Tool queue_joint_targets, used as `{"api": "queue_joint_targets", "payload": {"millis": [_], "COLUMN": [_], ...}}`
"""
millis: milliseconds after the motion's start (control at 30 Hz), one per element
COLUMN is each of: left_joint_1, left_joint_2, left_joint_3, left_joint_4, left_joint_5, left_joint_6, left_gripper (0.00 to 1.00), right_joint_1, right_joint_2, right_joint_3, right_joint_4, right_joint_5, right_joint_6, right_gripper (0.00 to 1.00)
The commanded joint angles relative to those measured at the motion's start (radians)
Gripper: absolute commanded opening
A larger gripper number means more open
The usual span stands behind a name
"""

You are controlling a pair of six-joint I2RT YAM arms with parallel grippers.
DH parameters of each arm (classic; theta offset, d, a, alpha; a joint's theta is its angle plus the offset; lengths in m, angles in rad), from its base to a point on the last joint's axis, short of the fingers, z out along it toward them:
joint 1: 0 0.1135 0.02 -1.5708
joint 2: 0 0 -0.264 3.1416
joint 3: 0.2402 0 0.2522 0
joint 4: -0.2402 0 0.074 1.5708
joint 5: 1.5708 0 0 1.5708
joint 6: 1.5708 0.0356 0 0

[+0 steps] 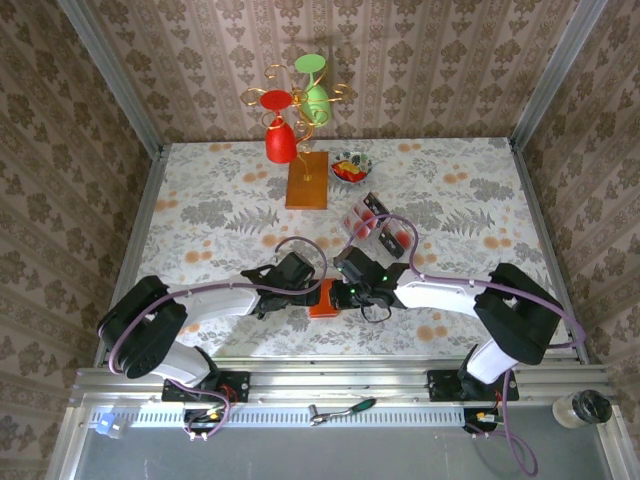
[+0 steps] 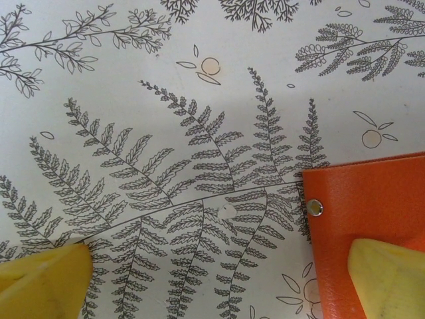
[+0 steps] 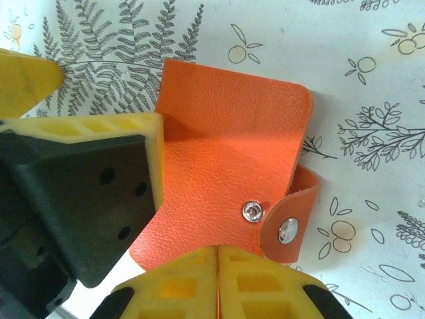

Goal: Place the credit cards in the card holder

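Two grippers crowd the card holder (image 1: pixel 325 298), which lies flat close to the near edge of the tabletop, about midway along it. The left gripper (image 2: pixel 219 251) stands wide, one yellow finger (image 2: pixel 388 272) resting over the holder's orange cover and the other out on the bare cloth. The right gripper (image 3: pixel 218 256) has its pads pressed together at the holder's near edge; whether a thin leaf is nipped between them I cannot tell.

The holder looks like a soft, grained, leather-like material. It is probably light and floppy, and likely to slide on the cloth unless pinned. Its top flap lifts along one side, and the strap (image 3: pixel 292 212) with its snap hangs unfastened. A hold on the free flap edge, with the other side pinned, seems best.

The credit cards (image 1: pixel 366 216) sit in a clear tray (image 1: pixel 395 240) further back, right of the middle. Thin, stiff and slick, they probably want a pinch across the edges.
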Motion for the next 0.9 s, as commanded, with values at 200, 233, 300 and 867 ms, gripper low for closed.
{"api": "queue_joint_targets", "payload": {"millis": [200, 233, 300, 867], "left_joint_1": [-0.012, -0.012, -0.018, -0.043], "left_joint_2": [-0.03, -0.035, -0.043, 0.022], "left_joint_3": [0.013, 0.015, 0.021, -0.04], "left_joint_4": [-0.054, -0.055, -0.053, 0.011], "left_joint_5": [-0.001, 0.001, 0.004, -0.016], "left_joint_6": [-0.003, -0.002, 0.0, -0.043], "left_gripper": [1.0, 1.0, 1.0, 1.0], "right_joint_1": [-0.002, -0.002, -0.001, -0.004], "right_joint_2": [0.081, 0.081, 0.08, 0.04], "right_joint_3": [-0.03, -0.033, -0.038, -0.031], "right_joint_4": [0.03, 0.033, 0.037, 0.016], "right_joint_5": [-0.021, -0.021, -0.021, -0.017], "right_joint_6": [0.001, 0.003, 0.005, 0.004], "right_gripper": [0.08, 0.08, 0.08, 0.08]}}
